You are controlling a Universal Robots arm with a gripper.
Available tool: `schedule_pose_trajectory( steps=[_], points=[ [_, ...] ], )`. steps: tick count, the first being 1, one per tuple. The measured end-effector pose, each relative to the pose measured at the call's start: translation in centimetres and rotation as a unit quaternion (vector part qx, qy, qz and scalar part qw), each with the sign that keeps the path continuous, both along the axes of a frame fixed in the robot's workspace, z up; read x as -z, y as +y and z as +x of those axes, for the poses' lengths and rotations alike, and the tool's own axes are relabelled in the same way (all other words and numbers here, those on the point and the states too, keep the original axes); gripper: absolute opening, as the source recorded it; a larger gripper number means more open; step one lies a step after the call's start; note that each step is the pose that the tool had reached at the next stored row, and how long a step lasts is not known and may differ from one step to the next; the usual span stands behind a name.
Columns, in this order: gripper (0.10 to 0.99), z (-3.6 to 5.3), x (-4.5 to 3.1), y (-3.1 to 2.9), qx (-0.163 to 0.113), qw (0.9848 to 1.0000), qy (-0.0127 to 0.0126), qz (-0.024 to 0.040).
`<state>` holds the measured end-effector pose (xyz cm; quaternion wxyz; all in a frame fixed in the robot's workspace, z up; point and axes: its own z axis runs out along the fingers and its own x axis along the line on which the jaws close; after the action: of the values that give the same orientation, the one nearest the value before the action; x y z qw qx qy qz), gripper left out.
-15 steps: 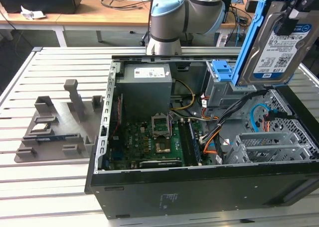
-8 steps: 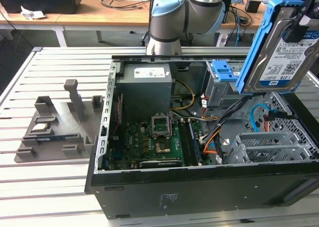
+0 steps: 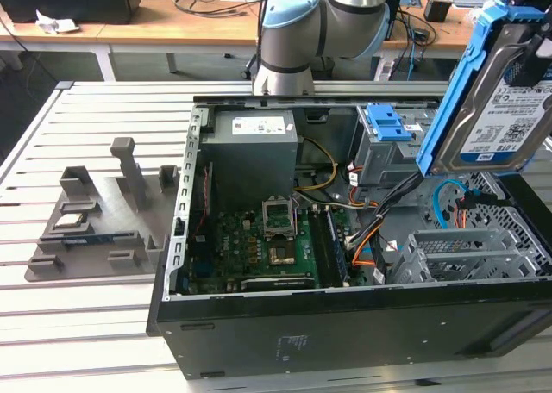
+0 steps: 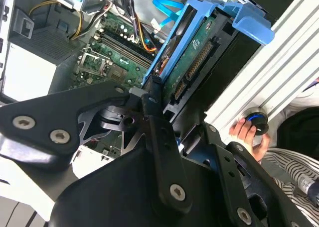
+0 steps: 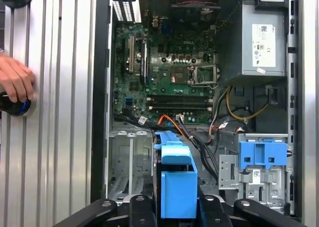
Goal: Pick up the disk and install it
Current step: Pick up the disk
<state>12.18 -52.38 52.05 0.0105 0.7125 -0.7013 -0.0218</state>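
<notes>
Disk (image 3: 504, 100) held aloft over open computer case (image 3: 345, 324), at exterior view's right, clear of drive cage (image 3: 388, 126) below. Gripper (image 4: 172, 107) clamped on disk's upper end. Long axis steeply tilted, lower end pointing down into case. Labelled face toward exterior view, blue carrier bracket (image 3: 457, 83) along edge. Person's hand (image 5: 17, 80) rests on tabletop (image 3: 86, 324).

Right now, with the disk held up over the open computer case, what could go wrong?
The gripper grips the disk by one end, tilted above the case; a slip could drop it onto the drive cage and cables. Loose orange and blue cables lie beside the grey drive cage and might snag the blue carrier. A person's hand rests on the table beside the case, close to the arm.
</notes>
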Motion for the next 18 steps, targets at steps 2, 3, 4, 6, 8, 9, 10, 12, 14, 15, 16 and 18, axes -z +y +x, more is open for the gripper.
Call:
schedule_pose_trajectory(
  steps=[2, 3, 4, 6, 8, 9, 10, 12, 14, 15, 16, 18],
  points=[
    [0.369, 0.07, 0.0, -0.63, 0.0, 1.0, 0.0, 0.0],
    [0.369, 0.09, 0.0, -0.85, 0.0, 1.0, 0.0, 0.0],
    [0.369, 0.11, 0.0, -1.08, 0.0, 1.0, 0.0, 0.0],
    [0.369, 0.29, 0.01, -2.76, 0.001, 1.0, 0.0, 0.0],
    [0.369, 0.42, 0.01, -3.88, 0.001, 1.0, 0.0, 0.0],
    [0.369, 0.44, 0.01, -4.03, 0.001, 1.0, 0.0, 0.0],
    [0.369, 0.47, 0.01, -4.22, 0.001, 1.0, 0.0, 0.0],
    [0.369, 0.5, 0.01, -4.51, 0.001, 1.0, 0.0, -0.0001],
    [0.369, 0.53, 0.01, -4.62, 0.001, 1.0, 0.0, -0.0001],
    [0.369, 0.54, 0.01, -4.62, 0.001, 1.0, 0.0, -0.0001],
    [0.369, 0.54, 0.01, -4.62, 0.001, 1.0, 0.0, -0.0001],
    [0.369, 0.54, 0.02, -4.62, 0.01, 1.0, 0.0, -0.0001]
  ],
)
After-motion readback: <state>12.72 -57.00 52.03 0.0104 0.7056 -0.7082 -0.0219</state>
